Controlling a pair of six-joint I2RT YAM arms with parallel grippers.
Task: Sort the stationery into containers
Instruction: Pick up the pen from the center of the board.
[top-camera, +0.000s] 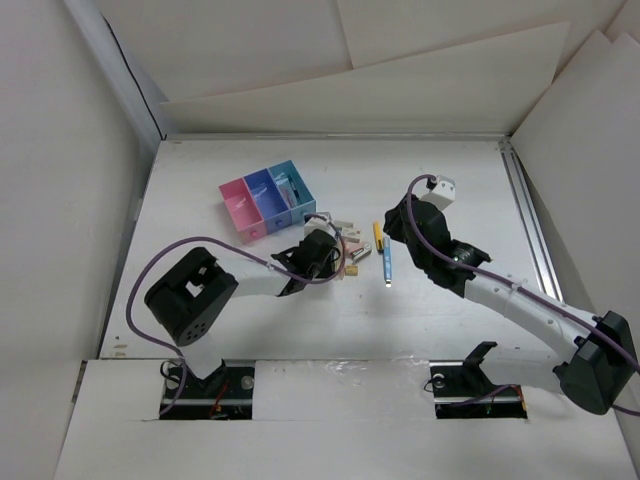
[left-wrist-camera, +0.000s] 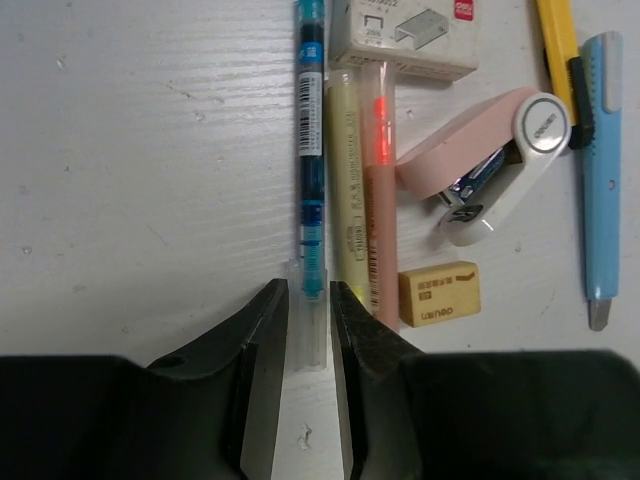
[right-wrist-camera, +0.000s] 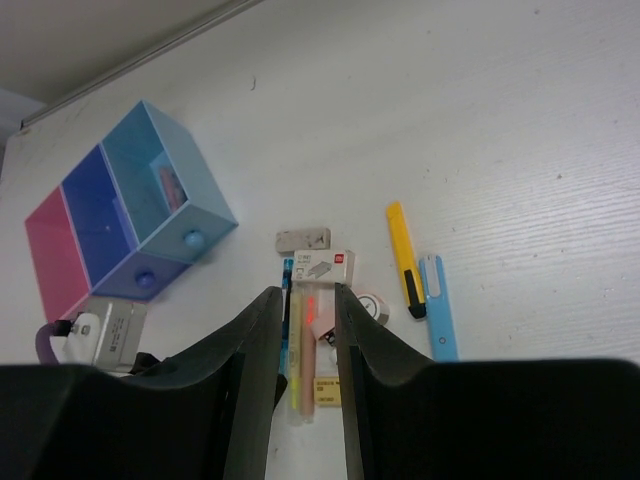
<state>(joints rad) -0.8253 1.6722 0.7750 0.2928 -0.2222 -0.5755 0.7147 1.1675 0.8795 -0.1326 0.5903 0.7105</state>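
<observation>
The blue pen (left-wrist-camera: 312, 150) lies on the table beside a yellow highlighter (left-wrist-camera: 345, 190) and a reddish pen (left-wrist-camera: 380, 200). My left gripper (left-wrist-camera: 309, 300) is down at the pen's clear cap end, with its jaws still open around it, closing. A tan eraser (left-wrist-camera: 438, 293) lies just to the right. The joined containers stand at the far left: pink (top-camera: 240, 205), dark blue (top-camera: 265, 195), light blue (top-camera: 292, 190). A reddish item lies in the light blue one (right-wrist-camera: 172, 185). My right gripper (right-wrist-camera: 308, 295) hovers above the pile, slightly open and empty.
A pink stapler (left-wrist-camera: 490, 165), a staples box (left-wrist-camera: 405, 35), a yellow cutter (left-wrist-camera: 558, 50) and a light blue cutter (left-wrist-camera: 600, 170) lie right of the pens. A grey eraser (right-wrist-camera: 303, 239) lies behind the box. White walls enclose the table on three sides.
</observation>
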